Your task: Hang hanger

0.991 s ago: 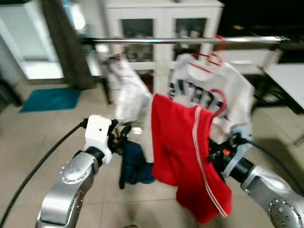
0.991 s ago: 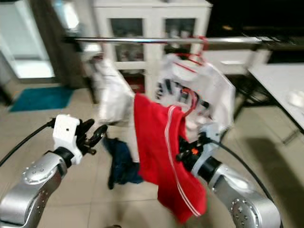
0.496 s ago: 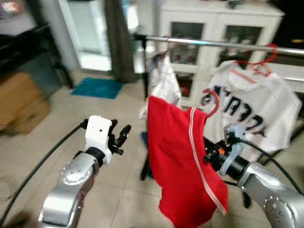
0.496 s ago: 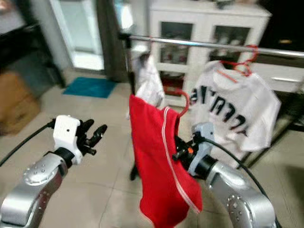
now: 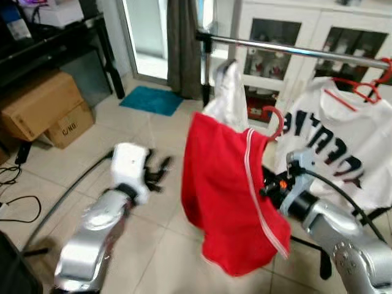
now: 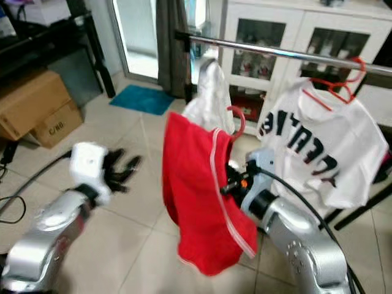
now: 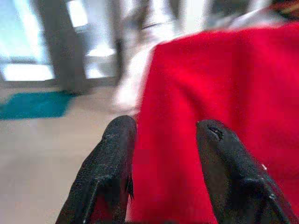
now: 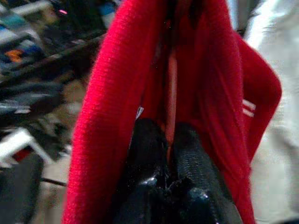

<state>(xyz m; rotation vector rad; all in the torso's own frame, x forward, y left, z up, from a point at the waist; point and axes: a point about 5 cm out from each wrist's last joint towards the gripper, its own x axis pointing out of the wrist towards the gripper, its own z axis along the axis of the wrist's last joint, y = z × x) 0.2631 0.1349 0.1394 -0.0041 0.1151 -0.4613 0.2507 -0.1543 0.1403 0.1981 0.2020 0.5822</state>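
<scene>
A red garment (image 5: pixel 226 190) hangs on a red hanger whose hook (image 5: pixel 277 120) sticks up in front of me, below the silver rail (image 5: pixel 288 48). My right gripper (image 8: pixel 164 136) is shut on the hanger's red bar inside the cloth; in the eye view it sits just right of the garment (image 5: pixel 269 187). My left gripper (image 5: pixel 161 170) is held out to the left of the garment, open and holding nothing, its black fingers (image 7: pixel 117 140) pointing at the red cloth. On the rail hang a white lettered jersey (image 5: pixel 346 150) on a red hanger and a white cloth (image 5: pixel 225 92).
A white glass-door cabinet (image 5: pixel 306 33) stands behind the rail. Cardboard boxes (image 5: pixel 43 107) and a black shelf unit (image 5: pixel 55 52) are at the left, a teal mat (image 5: pixel 152 100) by the curtain, and cables (image 5: pixel 15 205) on the tiled floor.
The camera has shifted, so the rail and jersey now sit further right. The red garment stays in my right gripper. My left arm has drifted slightly and looks blurred.
</scene>
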